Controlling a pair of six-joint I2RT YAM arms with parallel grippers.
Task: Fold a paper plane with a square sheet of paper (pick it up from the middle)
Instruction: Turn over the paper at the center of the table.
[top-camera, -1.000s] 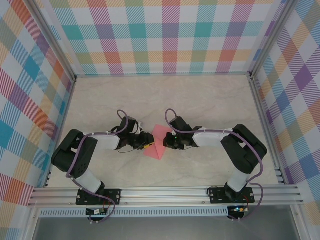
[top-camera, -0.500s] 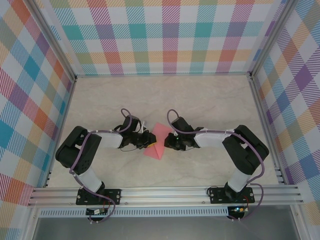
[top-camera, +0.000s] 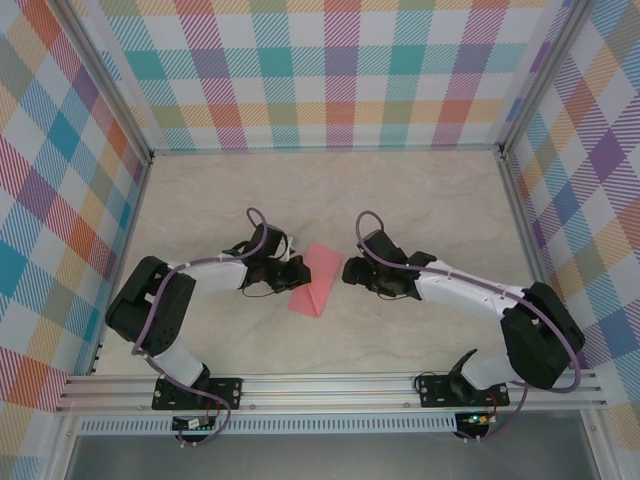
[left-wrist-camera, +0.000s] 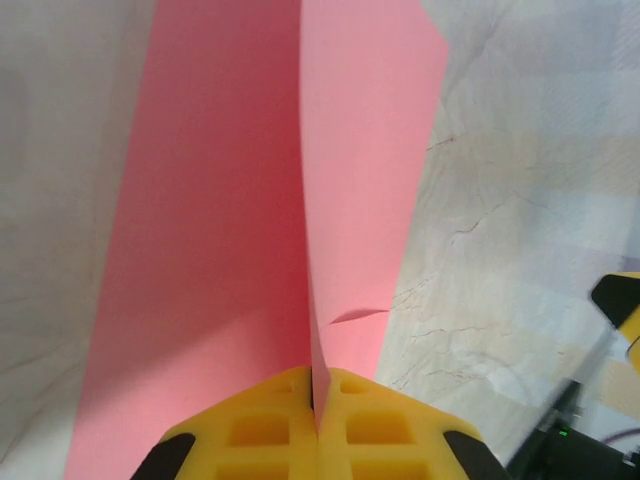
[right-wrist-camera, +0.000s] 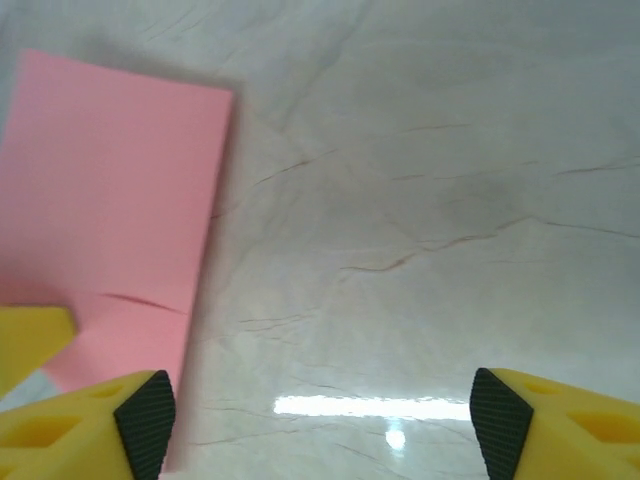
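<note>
yellow left tool (left-wrist-camera: 316, 400) pinching folded pink paper (left-wrist-camera: 250, 200), marbled table (left-wrist-camera: 520, 200)

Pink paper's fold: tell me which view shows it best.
Left wrist: the fold of the paper runs up from the shut left gripper. Top external shows it small; right wrist shows a flat part.

Bright even overhead light, glare streak on table (right-wrist-camera: 335, 405), soft shadows

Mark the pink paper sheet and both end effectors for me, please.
pink paper sheet (top-camera: 318, 283), top external view, middle of the folded sheet.
left end effector (left-wrist-camera: 316, 392), left wrist view, seam where its shut yellow fingers pinch the sheet.
right end effector (right-wrist-camera: 322, 415), right wrist view, midway between its open fingertips.
</note>
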